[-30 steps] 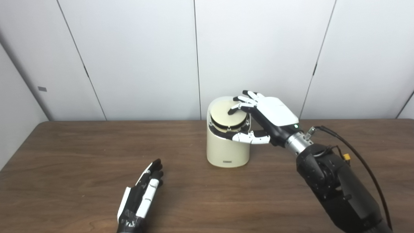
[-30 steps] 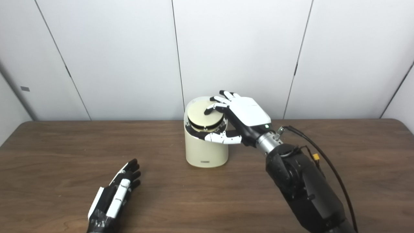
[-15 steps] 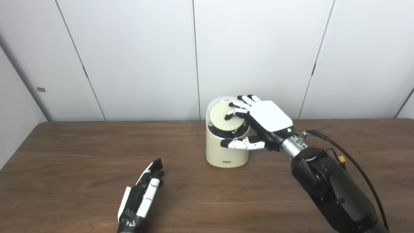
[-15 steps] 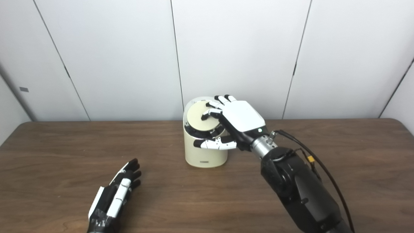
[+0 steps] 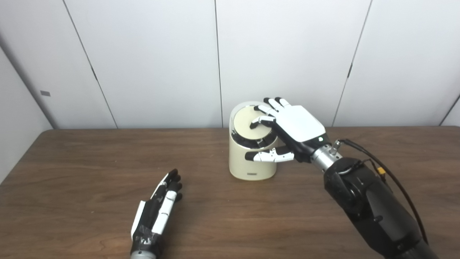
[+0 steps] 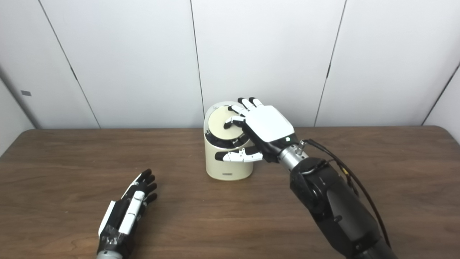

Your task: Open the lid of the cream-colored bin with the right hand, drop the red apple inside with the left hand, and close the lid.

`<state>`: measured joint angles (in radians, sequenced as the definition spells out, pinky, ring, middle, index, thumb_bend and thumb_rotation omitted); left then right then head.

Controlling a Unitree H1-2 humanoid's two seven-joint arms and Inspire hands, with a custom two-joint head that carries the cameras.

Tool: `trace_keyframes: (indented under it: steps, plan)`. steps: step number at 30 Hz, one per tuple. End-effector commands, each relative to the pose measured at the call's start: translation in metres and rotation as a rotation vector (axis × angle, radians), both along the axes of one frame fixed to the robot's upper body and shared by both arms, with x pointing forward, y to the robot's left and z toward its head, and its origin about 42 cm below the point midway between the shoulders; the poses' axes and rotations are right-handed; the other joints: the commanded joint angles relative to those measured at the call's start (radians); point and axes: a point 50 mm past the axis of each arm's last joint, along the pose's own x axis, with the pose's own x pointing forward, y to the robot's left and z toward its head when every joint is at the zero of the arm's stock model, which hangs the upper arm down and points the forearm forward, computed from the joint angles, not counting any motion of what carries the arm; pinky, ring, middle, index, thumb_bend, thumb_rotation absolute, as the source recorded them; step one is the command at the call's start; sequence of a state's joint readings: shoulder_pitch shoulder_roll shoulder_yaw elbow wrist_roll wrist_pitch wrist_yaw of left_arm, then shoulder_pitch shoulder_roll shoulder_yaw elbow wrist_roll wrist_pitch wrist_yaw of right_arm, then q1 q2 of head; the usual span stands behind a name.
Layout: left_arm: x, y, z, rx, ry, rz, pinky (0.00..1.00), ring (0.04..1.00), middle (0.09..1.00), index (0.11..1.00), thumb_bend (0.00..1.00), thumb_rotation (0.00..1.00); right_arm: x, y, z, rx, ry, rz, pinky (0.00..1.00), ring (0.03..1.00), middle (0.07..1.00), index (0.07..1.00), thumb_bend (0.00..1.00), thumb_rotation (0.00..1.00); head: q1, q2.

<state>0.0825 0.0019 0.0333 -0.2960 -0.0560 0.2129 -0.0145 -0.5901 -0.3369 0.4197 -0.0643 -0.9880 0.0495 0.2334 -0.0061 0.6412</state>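
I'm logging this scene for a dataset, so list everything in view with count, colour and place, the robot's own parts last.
bin: one, cream, upright on the table's far middle.
lid: one, cream disc, tilted in the bin's top, dark gap along its near edge.
table: one, dark brown wood, fills the lower picture.
wall panels: white, behind the table.
apple: none visible.
cable: one, dark, along the right arm.
left robot hand: one, black and white, held above the table's near left, fingers out, holding nothing.
right robot hand: one, white back, fingers on the lid, thumb across the bin's front.
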Motion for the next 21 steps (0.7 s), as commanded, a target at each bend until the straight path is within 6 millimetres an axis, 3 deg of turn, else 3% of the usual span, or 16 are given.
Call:
trace_keyframes:
  steps: [1, 13, 21]
  plan:
    - [0.005, -0.001, 0.018, -0.007, -0.087, 0.000, 0.90, 0.920, 0.930, 0.948, 0.63, 0.76, 0.001, 0.000, 0.003, -0.077, 0.014, 0.000, 1.00, 0.999, 0.933, 0.699, 0.55, 0.99, -0.001, 0.001]
    - [0.006, -0.004, 0.020, -0.027, -0.100, 0.001, 0.90, 0.921, 0.932, 0.948, 0.64, 0.77, 0.007, 0.003, -0.004, -0.099, 0.052, 0.015, 1.00, 1.000, 0.941, 0.674, 0.60, 1.00, 0.003, -0.004]
    - [0.006, -0.003, 0.020, -0.046, -0.092, 0.003, 0.92, 0.935, 0.947, 0.967, 0.62, 0.77, -0.008, 0.002, 0.021, -0.001, -0.007, 0.015, 1.00, 1.000, 0.941, 0.698, 0.57, 1.00, 0.007, -0.009]
